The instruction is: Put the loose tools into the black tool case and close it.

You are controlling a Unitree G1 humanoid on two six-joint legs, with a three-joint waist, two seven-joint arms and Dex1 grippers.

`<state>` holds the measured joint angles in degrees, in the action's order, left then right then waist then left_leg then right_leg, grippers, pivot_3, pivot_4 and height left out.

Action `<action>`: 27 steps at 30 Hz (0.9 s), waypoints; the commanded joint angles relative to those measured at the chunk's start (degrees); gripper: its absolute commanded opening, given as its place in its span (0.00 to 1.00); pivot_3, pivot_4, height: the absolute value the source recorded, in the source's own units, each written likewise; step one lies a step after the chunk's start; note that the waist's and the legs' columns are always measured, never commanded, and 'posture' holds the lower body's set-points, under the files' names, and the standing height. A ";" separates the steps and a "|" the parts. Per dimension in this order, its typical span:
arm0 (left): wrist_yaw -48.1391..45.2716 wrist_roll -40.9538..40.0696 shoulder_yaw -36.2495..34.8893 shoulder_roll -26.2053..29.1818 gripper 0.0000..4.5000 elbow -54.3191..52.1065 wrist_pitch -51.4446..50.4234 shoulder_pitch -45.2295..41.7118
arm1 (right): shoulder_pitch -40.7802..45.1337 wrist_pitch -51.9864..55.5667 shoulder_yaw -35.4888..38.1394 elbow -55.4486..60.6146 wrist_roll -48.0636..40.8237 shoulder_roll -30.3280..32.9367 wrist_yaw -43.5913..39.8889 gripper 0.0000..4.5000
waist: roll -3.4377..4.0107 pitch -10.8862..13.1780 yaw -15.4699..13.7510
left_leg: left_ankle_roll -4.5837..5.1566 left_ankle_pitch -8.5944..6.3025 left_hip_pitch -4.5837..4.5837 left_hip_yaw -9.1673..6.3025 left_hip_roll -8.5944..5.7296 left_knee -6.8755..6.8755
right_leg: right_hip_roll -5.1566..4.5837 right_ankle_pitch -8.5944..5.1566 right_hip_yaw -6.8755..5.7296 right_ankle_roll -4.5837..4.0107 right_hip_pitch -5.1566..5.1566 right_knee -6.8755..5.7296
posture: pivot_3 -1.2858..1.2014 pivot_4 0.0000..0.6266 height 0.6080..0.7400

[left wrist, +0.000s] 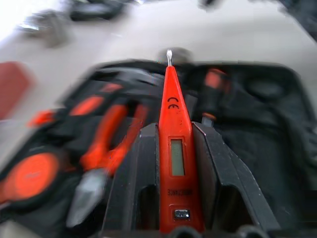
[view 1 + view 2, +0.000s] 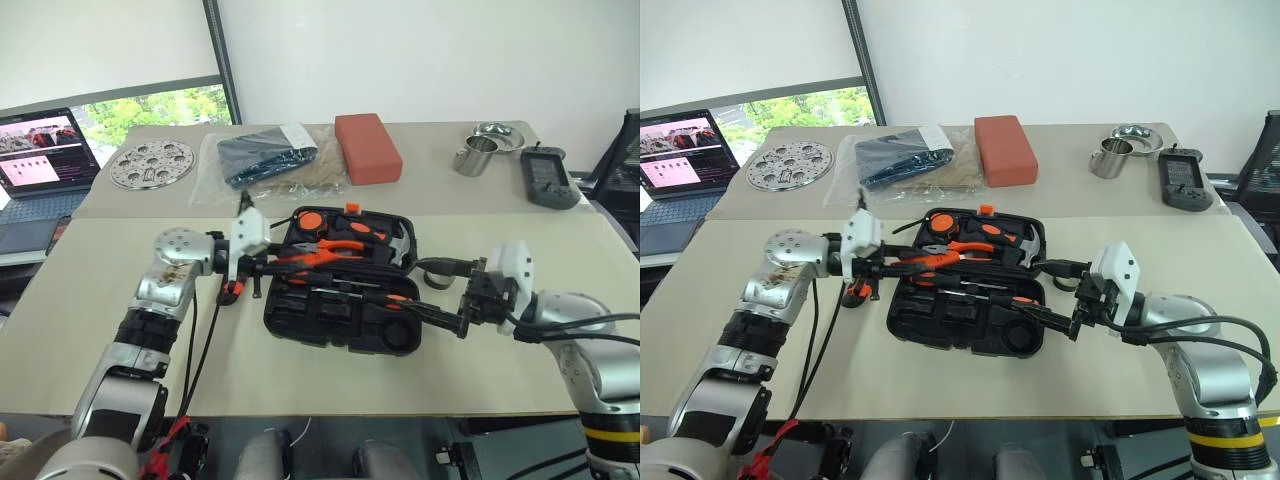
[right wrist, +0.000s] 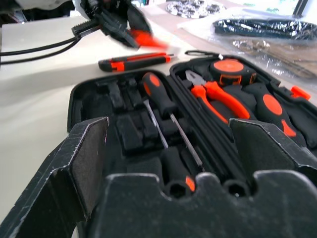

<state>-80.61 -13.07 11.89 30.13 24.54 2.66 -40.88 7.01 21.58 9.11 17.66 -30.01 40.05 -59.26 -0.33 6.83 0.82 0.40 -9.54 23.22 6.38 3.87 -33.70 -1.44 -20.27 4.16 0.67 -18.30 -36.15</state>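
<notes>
The table carried the black tool case, which lay open between the two pincers, with pliers and a tape measure in its far half and two screwdrivers slotted in its near half. The left gripper hung over the case's left edge, clenched on the slim all-orange screwdriver, whose metal tip pointed across the open case. The right gripper hovered at the case's right edge, jaws spread wide and holding nothing. The utility knife lay on the table just beside the case, below the left gripper.
</notes>
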 commanded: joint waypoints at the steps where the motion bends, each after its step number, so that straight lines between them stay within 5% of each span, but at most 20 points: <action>1: -4.16 2.51 2.38 0.50 0.11 1.97 2.73 -2.45 | -1.38 -1.62 1.71 3.01 0.12 1.36 0.44 1.00 | -0.01 0.00 -0.05 | 0.00 0.00 0.01 -0.01 0.00 -0.01 | 0.00 0.00 -0.01 0.00 0.01 0.00 | 0.52 0.24 1.00; 27: -4.04 12.90 7.14 -3.69 0.11 14.82 6.40 -7.04 | -4.06 -1.72 2.09 5.77 0.22 2.57 2.94 1.00 | -0.01 0.00 -0.06 | 0.06 -0.04 0.04 -0.09 0.00 -0.08 | 0.00 0.00 0.01 0.01 0.01 -0.03 | 0.52 0.24 1.00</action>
<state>-83.79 -0.60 18.95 25.68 40.27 9.62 -47.45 2.94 20.89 9.70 21.57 -29.32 41.90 -56.47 -0.34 6.83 0.76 0.46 -9.58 23.26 6.29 3.87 -33.78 -1.44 -20.28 4.16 0.67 -18.29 -36.18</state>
